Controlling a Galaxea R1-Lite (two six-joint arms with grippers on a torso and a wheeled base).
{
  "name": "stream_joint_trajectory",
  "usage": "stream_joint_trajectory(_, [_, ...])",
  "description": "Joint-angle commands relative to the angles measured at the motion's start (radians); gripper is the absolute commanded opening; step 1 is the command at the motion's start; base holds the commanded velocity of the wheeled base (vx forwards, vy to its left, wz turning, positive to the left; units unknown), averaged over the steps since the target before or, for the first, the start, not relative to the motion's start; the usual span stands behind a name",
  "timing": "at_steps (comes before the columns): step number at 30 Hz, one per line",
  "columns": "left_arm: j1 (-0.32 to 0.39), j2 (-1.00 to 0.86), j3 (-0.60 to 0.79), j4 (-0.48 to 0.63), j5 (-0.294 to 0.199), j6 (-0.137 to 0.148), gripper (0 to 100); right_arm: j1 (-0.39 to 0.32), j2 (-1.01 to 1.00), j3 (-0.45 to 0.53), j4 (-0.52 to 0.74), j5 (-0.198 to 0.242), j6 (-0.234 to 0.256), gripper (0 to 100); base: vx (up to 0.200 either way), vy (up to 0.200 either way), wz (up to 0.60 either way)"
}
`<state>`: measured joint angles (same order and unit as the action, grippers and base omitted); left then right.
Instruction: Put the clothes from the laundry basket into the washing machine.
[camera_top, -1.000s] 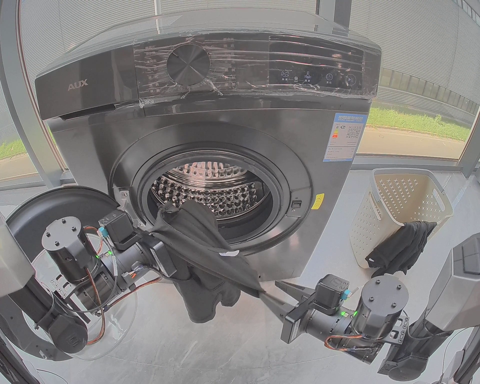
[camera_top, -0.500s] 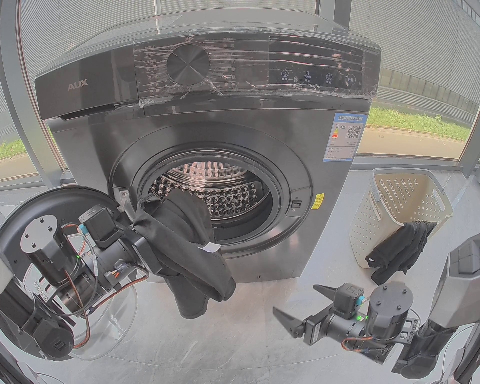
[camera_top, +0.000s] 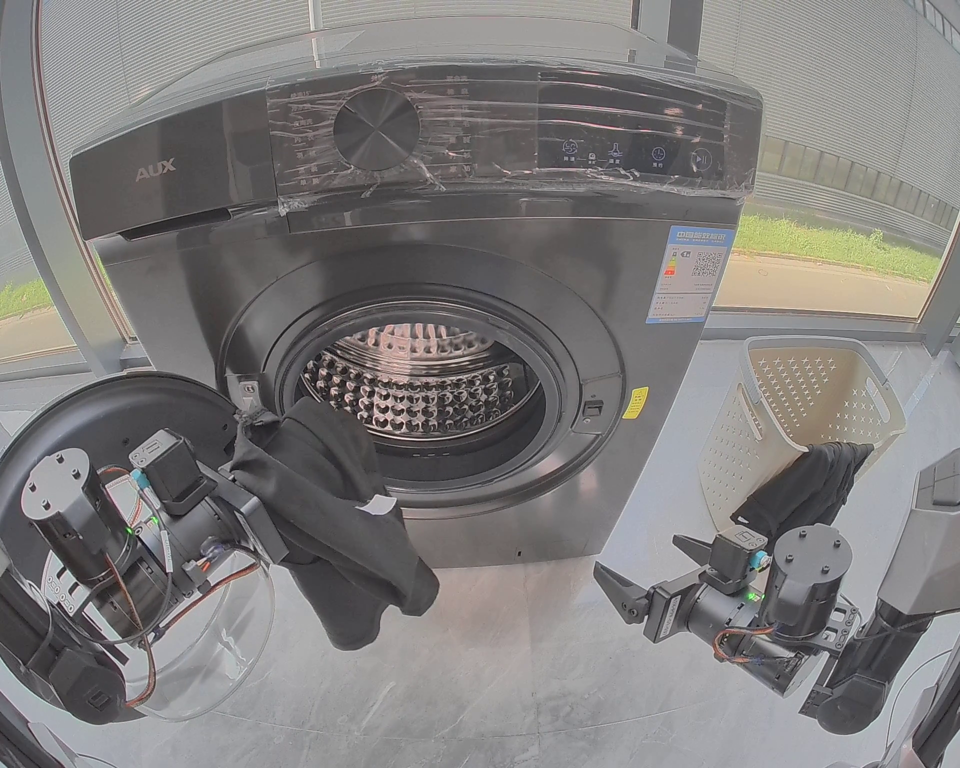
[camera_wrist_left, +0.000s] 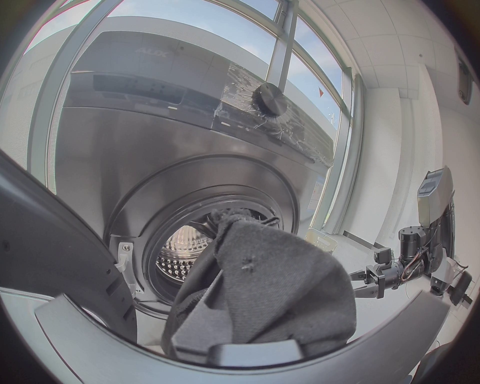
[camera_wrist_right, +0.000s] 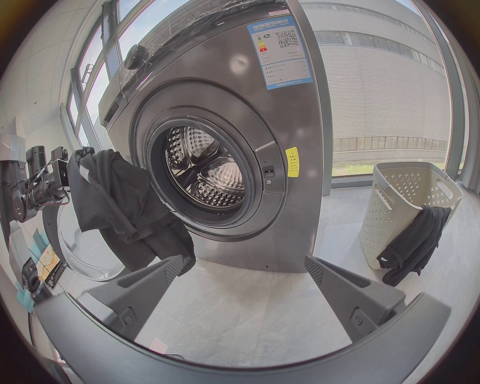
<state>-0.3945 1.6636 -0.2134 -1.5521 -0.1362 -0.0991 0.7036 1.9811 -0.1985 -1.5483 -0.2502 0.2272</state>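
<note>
Head view: a grey front-loading washing machine (camera_top: 420, 250) fills the middle, its round door (camera_top: 110, 420) swung open to the left of the drum mouth (camera_top: 425, 395). My left claw (camera_top: 290, 470) sits just in front of the machine's lower left and is closed on a dark garment (camera_top: 340, 550). The cloth is bunched at the left rim of the drum mouth and hangs in folds below it, outside the drum and clear of the floor (camera_top: 500, 680). My right claw (camera_top: 645, 572) hovers low in front of the machine's right corner, spread wide and holding nothing. To the right of the machine stands a white laundry basket (camera_top: 865, 360), upright on the floor, with a second dark garment (camera_top: 800, 490) draped over its front rim.

Left wrist view: the held garment (camera_wrist_left: 270, 285) lies heaped over my claw and hides part of the drum mouth (camera_wrist_left: 185, 250). Beyond the machine's right side, the other arm's claw (camera_wrist_left: 357, 284) shows farther off, spread apart.

Right wrist view: my two fingers (camera_wrist_right: 145, 285) stand wide apart with bare floor between them. The machine (camera_wrist_right: 240, 100) is ahead, the held garment (camera_wrist_right: 120, 210) hanging at the left of its drum mouth. The basket (camera_wrist_right: 395, 210) is to the machine's right, the second garment (camera_wrist_right: 415, 240) trailing down its outer wall.
</note>
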Motion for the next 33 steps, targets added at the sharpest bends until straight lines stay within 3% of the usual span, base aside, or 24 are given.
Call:
stream_joint_trajectory(1, [0.019, 0.008, 0.016, 0.000, -0.005, -0.002, 0, -0.012, 0.005, 0.001, 0.001, 0.002, 0.000, 100, 0.000, 0.000, 0.00])
stream_joint_trajectory(4, [0.020, 0.031, 0.009, 0.000, -0.005, -0.002, 0, -0.009, 0.005, -0.001, -0.001, 0.002, 0.000, 100, 0.000, 0.000, 0.00])
stream_joint_trajectory(10, [0.016, 0.081, 0.002, -0.002, 0.001, 0.004, 0, -0.003, -0.002, 0.002, -0.001, 0.002, 0.001, 100, 0.200, 0.000, 0.00])
stream_joint_trajectory(23, [-0.001, 0.097, 0.000, -0.003, 0.001, 0.013, 0, 0.005, -0.007, -0.001, -0.001, 0.002, 0.000, 100, 0.000, 0.000, 0.00])
stream_joint_trajectory(26, [-0.064, 0.097, -0.014, -0.003, 0.030, 0.027, 0, 0.039, -0.025, 0.002, -0.001, 0.000, -0.002, 100, 0.000, 0.000, 0.00])
stream_joint_trajectory(28, [-0.099, 0.099, -0.037, -0.003, 0.050, 0.016, 0, 0.057, -0.039, 0.001, -0.001, -0.003, -0.002, 100, 0.000, 0.000, 0.00])
stream_joint_trajectory(33, [-0.112, 0.216, -0.158, -0.005, 0.041, 0.012, 0, 0.068, -0.047, 0.004, -0.001, -0.001, 0.000, 100, 0.000, 0.000, 0.00])
